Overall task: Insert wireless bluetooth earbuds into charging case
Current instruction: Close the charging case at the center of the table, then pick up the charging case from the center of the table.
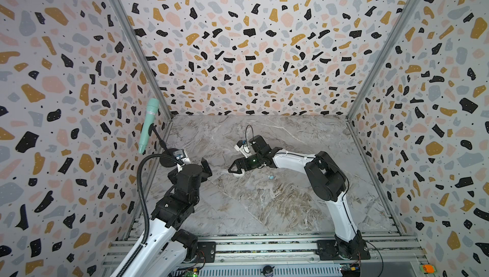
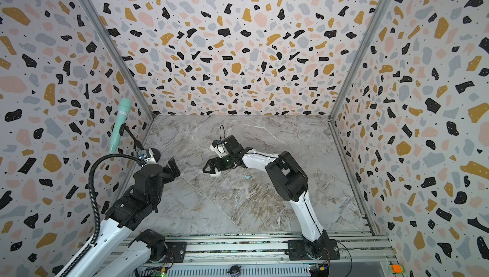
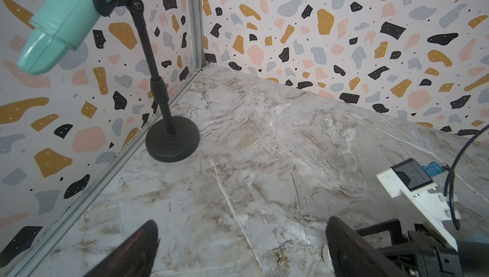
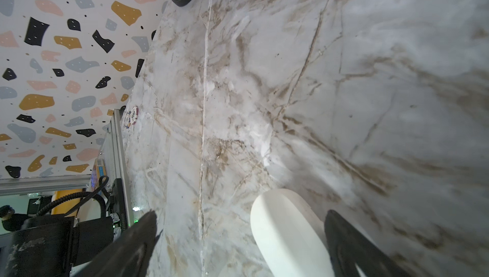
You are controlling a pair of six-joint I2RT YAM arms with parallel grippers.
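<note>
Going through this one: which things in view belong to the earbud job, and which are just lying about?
Belong to the job:
- white pill-shaped plastic case
- tiny light blue rounded earbud, on the marble table

Just lying about:
- mint green plastic microphone
- black round-based stand holding it
- two striped round chips

A microphone stand [image 3: 172,143] stands at the counter's [image 1: 264,209] left edge, toward the far corner. A case [image 4: 285,236] lies mid-counter under the right claw [image 4: 242,217], with one earbud [image 1: 271,177] near it on its right.

A white pill-shaped case [image 4: 285,236] lies flat, a light-blue earbud [image 1: 271,177] near it.
</note>
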